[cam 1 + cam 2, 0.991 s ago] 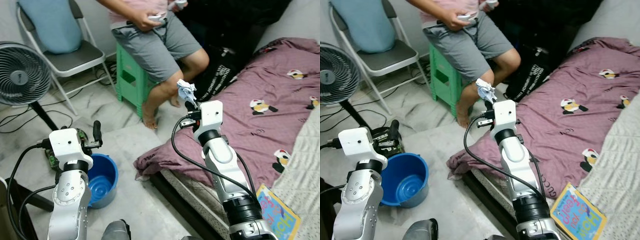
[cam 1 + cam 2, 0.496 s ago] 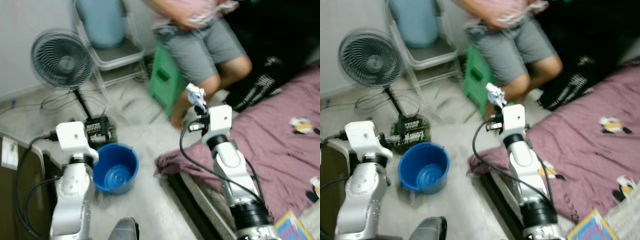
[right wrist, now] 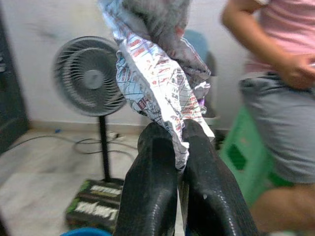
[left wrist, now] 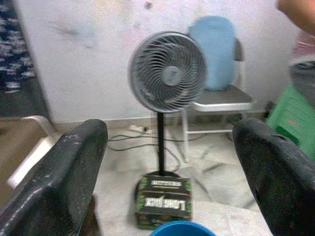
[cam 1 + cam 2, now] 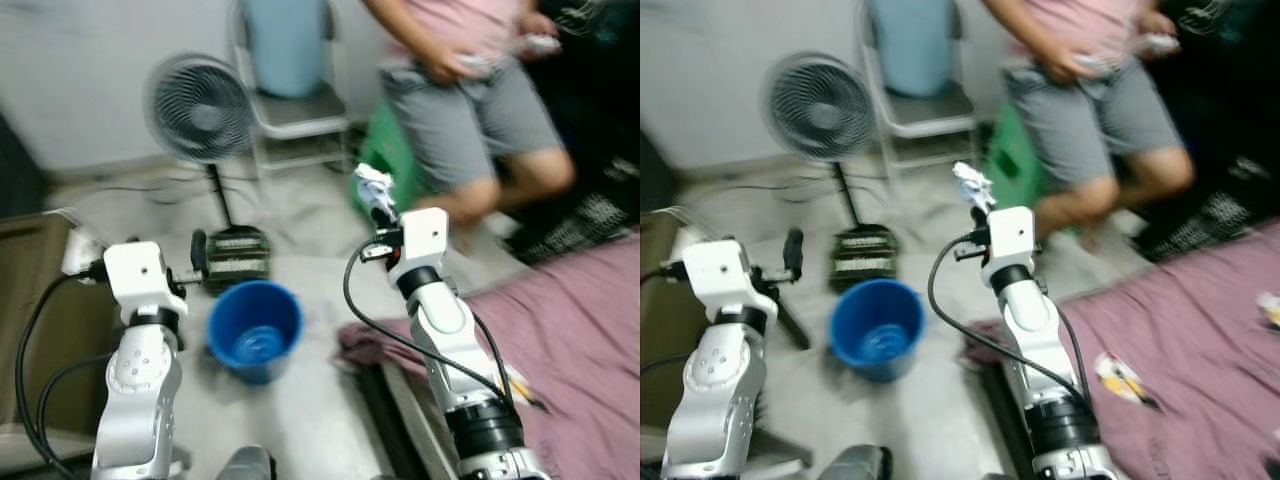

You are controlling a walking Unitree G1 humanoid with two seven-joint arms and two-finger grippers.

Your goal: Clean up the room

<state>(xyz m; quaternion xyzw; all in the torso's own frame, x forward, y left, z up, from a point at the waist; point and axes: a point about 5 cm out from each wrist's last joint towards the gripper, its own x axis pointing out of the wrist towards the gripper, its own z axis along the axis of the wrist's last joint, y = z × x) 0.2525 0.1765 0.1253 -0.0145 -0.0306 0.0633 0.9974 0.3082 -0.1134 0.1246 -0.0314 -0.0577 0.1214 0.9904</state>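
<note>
1. Right gripper [image 3: 178, 162]: raised at mid-scene, its two black fingers [image 3: 152, 187] pressed together on the lower edge of a crumpled paper wrapper [image 3: 157, 73], which stands up above the fingertips.
2. Crumpled paper wrapper, seen from the head [image 5: 374, 186]: a small printed white wad held high in the air, to the right of and nearer than the blue bucket [image 5: 254, 327] on the floor.
3. Handling, as a judgement: the wad looks very light, soft and springy. It crushes rather than breaks, so a firm pinch does it no harm. Thin printed paper may be slick, and only one edge is caught, so a jolt could pull it free.
4. Where to hold, as a judgement: the bunched, thickest fold gives the surest purchase. Loose outer flaps would tear or slide out.
5. Left gripper [image 4: 167, 172]: held forward at the left, fingers spread wide with nothing between them. It looks over the bucket's rim [image 4: 183, 227] towards a green and black box [image 4: 164, 202] at the foot of a standing fan [image 4: 167, 72].
6. Surroundings: a folding chair [image 5: 925, 105] with a pale blue cushion stands at the far wall. A person in grey shorts [image 5: 1100, 105] sits on a green stool at the far right. A purple bedspread [image 5: 1170, 330] fills the near right.
7. The head views are blurred, so fine detail is uncertain.
</note>
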